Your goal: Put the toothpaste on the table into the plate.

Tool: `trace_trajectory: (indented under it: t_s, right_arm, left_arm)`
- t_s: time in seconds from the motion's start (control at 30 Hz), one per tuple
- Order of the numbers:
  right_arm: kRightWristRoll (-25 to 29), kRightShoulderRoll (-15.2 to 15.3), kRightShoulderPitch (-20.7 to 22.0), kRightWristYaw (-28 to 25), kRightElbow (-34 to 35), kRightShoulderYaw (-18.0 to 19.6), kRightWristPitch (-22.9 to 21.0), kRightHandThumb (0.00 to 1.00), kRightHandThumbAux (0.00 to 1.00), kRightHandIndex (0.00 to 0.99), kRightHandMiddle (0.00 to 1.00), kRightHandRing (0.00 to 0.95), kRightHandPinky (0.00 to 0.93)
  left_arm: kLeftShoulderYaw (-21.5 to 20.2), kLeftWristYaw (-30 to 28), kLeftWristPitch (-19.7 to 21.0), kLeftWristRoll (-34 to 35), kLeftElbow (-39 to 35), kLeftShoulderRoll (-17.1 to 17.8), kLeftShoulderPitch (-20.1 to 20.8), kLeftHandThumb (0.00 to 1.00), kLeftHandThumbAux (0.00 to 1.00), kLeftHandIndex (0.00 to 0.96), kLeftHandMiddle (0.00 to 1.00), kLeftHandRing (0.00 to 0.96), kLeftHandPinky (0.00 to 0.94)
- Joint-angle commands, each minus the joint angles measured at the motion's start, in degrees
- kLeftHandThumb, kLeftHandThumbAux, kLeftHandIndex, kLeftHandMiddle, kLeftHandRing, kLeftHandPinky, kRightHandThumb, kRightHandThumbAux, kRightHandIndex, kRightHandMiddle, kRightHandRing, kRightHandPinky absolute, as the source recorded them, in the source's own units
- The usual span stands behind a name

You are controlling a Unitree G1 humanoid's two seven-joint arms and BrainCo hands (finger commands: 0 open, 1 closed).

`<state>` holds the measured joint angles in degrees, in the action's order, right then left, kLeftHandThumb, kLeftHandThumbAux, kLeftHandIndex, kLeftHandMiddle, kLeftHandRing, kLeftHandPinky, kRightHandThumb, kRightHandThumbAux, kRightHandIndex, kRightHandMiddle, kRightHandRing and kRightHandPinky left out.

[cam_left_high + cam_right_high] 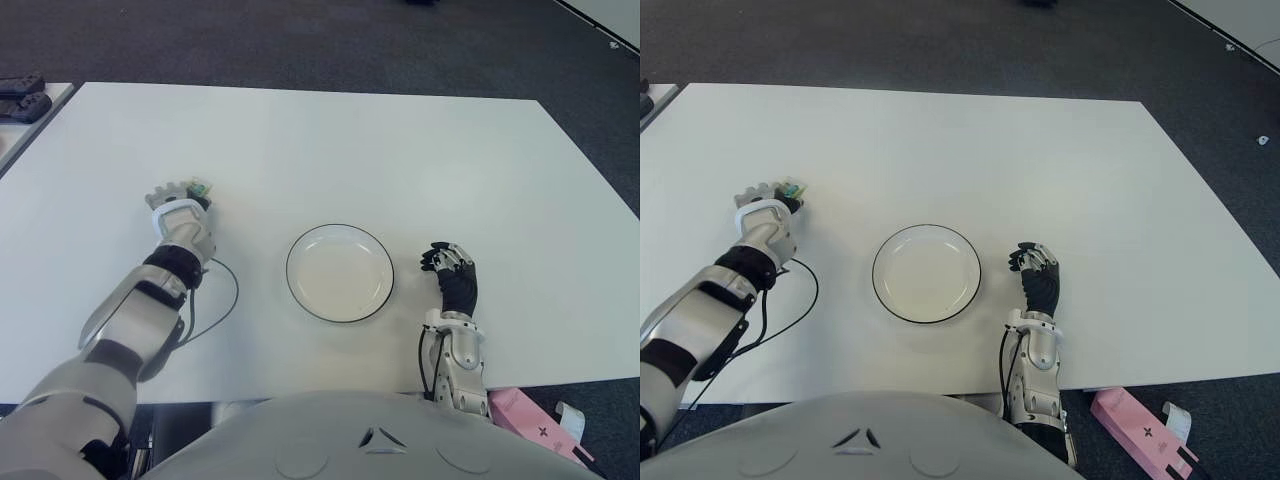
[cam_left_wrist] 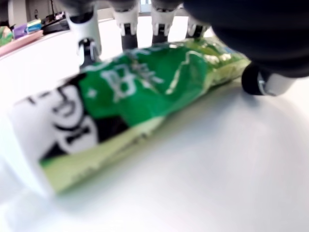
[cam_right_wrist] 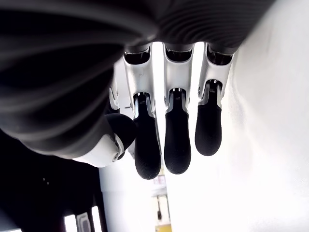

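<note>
The left hand (image 1: 178,203) mostly hides the green toothpaste tube (image 2: 140,104); whether its fingers grip it is unclear. The right hand (image 1: 452,276), fingers relaxed and empty, shows right of the plate (image 1: 340,272).

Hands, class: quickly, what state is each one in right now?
Left hand: fingers over the toothpaste, which lies on the table; whether they grip it cannot be told.
Right hand: fingers mostly curled, holding nothing, right of the plate.

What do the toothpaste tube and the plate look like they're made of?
The toothpaste, lying on the table under the left hand, looks like soft glossy plastic: its green printed skin is creased and shiny. The plate seems to be glazed ceramic or enamel: smooth white with a thin dark rim, though melamine can't be ruled out. The right hand shows beside the plate, on its right.
</note>
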<state>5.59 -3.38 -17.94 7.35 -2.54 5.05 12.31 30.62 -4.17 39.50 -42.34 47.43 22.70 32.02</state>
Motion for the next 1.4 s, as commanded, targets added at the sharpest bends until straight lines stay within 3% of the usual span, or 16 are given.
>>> trace_trajectory:
  t_s: [0.03,0.27,0.57,0.83,0.9,1.0,1.13,1.2,1.4]
  right_arm:
    - [0.20,-2.16,-1.15,0.26,-2.13,-0.34,-0.90,0.706,0.723,0.432,0.585,0.557,0.537]
    - [-0.13,-2.06,-1.28,0.39,-2.47,-0.45,-0.13,0.705,0.723,0.432,0.587,0.557,0.538]
    - [0.08,-2.26,-1.33,0.97,-2.20,-0.20,-0.70,0.705,0.723,0.432,0.585,0.559,0.545]
    - [0.30,-2.10,-1.43,0.92,-1.88,-0.17,-1.16,0.705,0.723,0.432,0.589,0.565,0.549]
    - [0.37,-2.01,-1.46,0.79,-1.81,-0.18,-1.24,0.705,0.723,0.432,0.589,0.565,0.543]
    - [0.51,-1.95,-1.51,0.70,-1.62,-0.15,-1.54,0.705,0.723,0.432,0.589,0.564,0.543]
    - [0.67,-1.97,-1.53,0.71,-1.51,-0.02,-1.70,0.705,0.723,0.432,0.589,0.563,0.544]
    - [0.49,-1.83,-1.52,0.66,-1.70,-0.02,-1.26,0.705,0.723,0.432,0.588,0.561,0.541]
    - [0.22,-1.76,-1.59,0.82,-1.35,-0.08,-1.59,0.705,0.723,0.432,0.586,0.561,0.545]
  left_arm:
    - [3.32,-7.66,0.94,-0.53,-4.91,-0.07,-4.91,0.450,0.267,0.000,0.000,0.000,0.030]
    - [5.45,-11.30,1.24,-2.52,-9.40,2.05,-6.60,0.504,0.284,0.032,0.038,0.020,0.100]
    - [4.60,-11.53,5.53,-3.92,-14.93,2.51,-9.46,0.627,0.344,0.139,0.136,0.116,0.226]
    - [2.14,-3.71,8.57,-5.22,-16.51,0.42,-12.06,0.731,0.414,0.385,0.264,0.220,0.294]
    - [1.40,-0.44,7.77,-5.08,-15.11,-0.45,-12.56,0.729,0.574,0.412,0.296,0.266,0.349]
    - [0.03,4.39,5.80,-4.23,-12.12,-1.69,-12.58,0.732,0.651,0.429,0.389,0.430,0.527]
    - [-2.04,8.40,4.02,-3.08,-9.40,-3.05,-12.25,0.811,0.661,0.444,0.449,0.566,0.646]
    - [-4.15,11.20,2.65,-2.22,-9.05,-3.87,-12.51,0.846,0.665,0.414,0.505,0.699,0.749]
    - [-7.03,15.87,-0.69,-0.78,-7.86,-4.62,-13.32,0.849,0.668,0.401,0.528,0.792,0.812]
